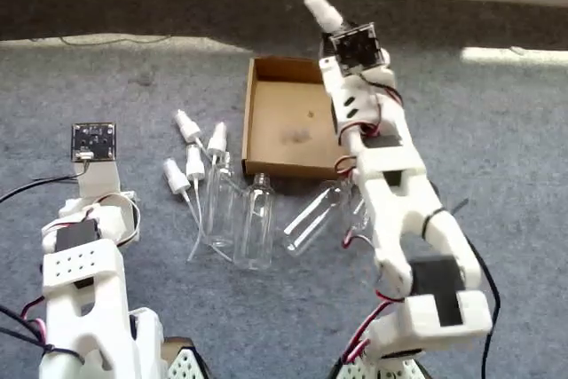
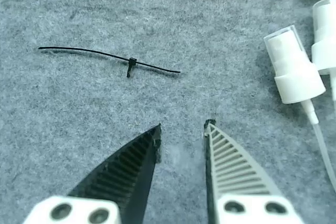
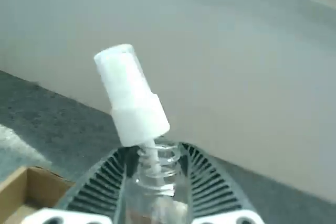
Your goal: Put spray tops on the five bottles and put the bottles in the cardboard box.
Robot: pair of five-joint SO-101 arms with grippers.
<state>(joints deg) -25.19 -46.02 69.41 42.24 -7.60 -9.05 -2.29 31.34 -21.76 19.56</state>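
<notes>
Bottle (image 3: 156, 195) within right end effector (image 3: 155, 153)

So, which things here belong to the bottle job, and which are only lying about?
For the job: cardboard box, loose spray tops, bare bottles, held bottle in the right end effector, spray top on it.
Lying about: black cable tie on the carpet, near the open left end effector.

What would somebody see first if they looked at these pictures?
Probably the right hand, raised near the cardboard box, gripping a clear bottle with a white spray top sitting crooked on its neck. Next, the loose spray tops and bare bottles on the grey carpet beside the box.
</notes>
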